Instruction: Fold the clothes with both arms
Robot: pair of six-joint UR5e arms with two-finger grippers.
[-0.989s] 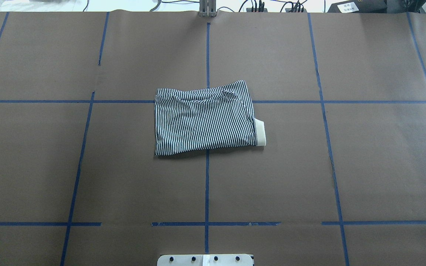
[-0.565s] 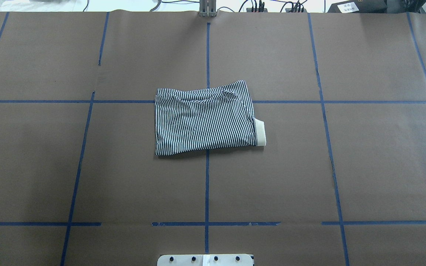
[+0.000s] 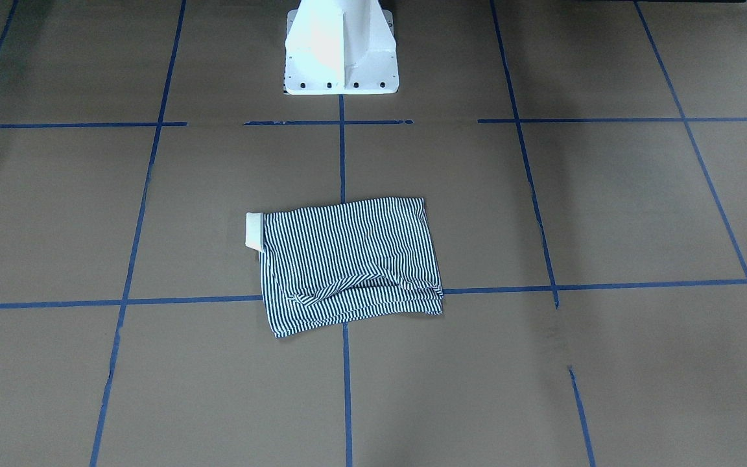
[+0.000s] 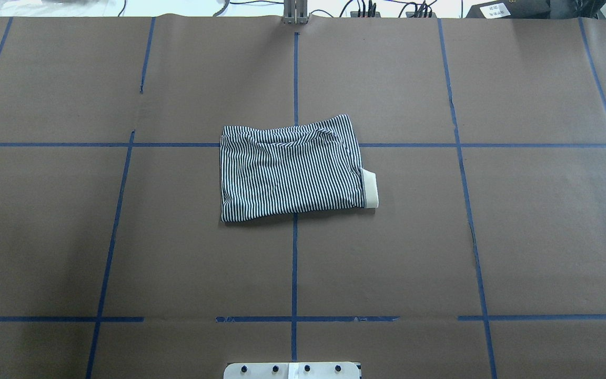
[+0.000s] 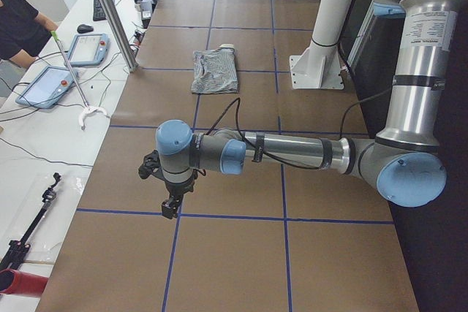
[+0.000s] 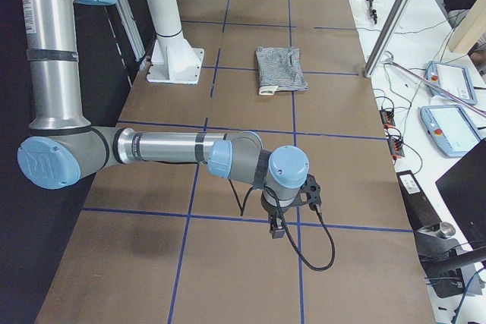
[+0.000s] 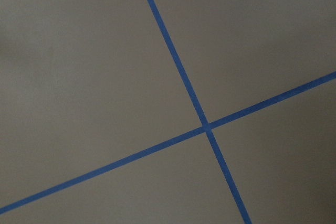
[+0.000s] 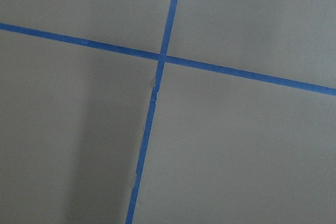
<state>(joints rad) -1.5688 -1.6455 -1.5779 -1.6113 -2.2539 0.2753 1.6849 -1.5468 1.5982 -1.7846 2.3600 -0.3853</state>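
Note:
The striped navy-and-white shirt (image 4: 290,171) lies folded into a compact rectangle at the table's middle, its cream collar (image 4: 370,189) poking out on one side. The front-facing view shows the same shirt (image 3: 347,259) and collar (image 3: 253,231). Both arms are far from it at the table's ends. My left gripper (image 5: 172,206) hangs over a tape crossing in the exterior left view, well short of the shirt (image 5: 214,71). My right gripper (image 6: 277,227) hangs likewise at the other end, away from the shirt (image 6: 279,68). I cannot tell whether either is open or shut.
Brown paper with blue tape lines (image 4: 294,263) covers the table. The white pedestal base (image 3: 340,48) stands at the robot's side. Tablets (image 5: 44,85) and cables lie on a white bench beyond the far edge, where a person's arm (image 5: 18,23) rests.

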